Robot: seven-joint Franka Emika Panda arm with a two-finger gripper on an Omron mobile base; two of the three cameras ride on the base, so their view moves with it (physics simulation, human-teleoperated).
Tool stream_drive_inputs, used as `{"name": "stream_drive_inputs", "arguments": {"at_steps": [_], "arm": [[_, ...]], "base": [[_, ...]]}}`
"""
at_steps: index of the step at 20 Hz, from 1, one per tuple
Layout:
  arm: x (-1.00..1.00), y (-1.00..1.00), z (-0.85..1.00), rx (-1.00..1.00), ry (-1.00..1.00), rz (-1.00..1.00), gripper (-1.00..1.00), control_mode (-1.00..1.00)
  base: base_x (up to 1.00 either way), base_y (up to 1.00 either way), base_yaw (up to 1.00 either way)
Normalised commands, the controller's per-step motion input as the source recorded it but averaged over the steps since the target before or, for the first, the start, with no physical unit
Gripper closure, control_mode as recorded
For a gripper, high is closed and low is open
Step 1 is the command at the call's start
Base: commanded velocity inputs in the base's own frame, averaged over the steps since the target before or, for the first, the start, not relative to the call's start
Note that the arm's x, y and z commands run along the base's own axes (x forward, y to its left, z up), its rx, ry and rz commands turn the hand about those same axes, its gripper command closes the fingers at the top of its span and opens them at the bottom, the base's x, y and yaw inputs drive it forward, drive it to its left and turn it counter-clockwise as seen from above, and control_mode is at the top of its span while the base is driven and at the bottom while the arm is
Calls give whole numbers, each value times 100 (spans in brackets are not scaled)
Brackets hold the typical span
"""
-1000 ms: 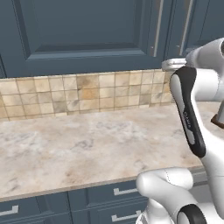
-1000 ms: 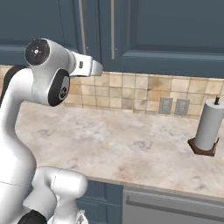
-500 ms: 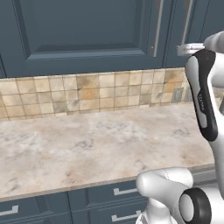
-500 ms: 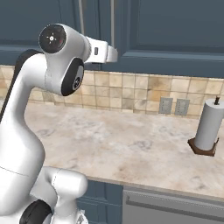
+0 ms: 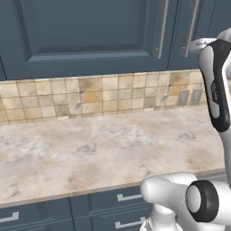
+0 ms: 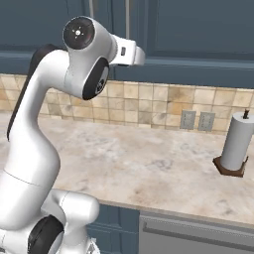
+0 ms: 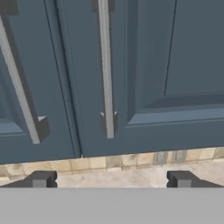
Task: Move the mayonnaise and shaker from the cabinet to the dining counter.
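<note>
Blue-grey cabinet shut, its silver handle above and between our jaws | jaws spread wide, holding nothing | jar and shaker presumably behind the door | we judge everything left: open, fetch, carry

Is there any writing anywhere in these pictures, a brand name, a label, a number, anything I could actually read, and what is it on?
No text here can be read.
A faint mark runs along the dark strip on the robot's arm in the left base view: too small and blurred to read.
The cabinet doors, tan wall tiles, wall outlets and paper towel roll carry no writing.
</note>
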Motion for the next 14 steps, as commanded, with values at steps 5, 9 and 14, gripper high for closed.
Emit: {"name": "stream_drive_inputs", "arguments": {"at_steps": [5,9,14], "arm": [[35,0,0,5,0,0,-100,-100],[44,0,0,5,0,0,-100,-100],[42,0,0,3,-2,0,-100,-100]], "base": [[0,0,0],[0,0,0],[0,0,0]]}}
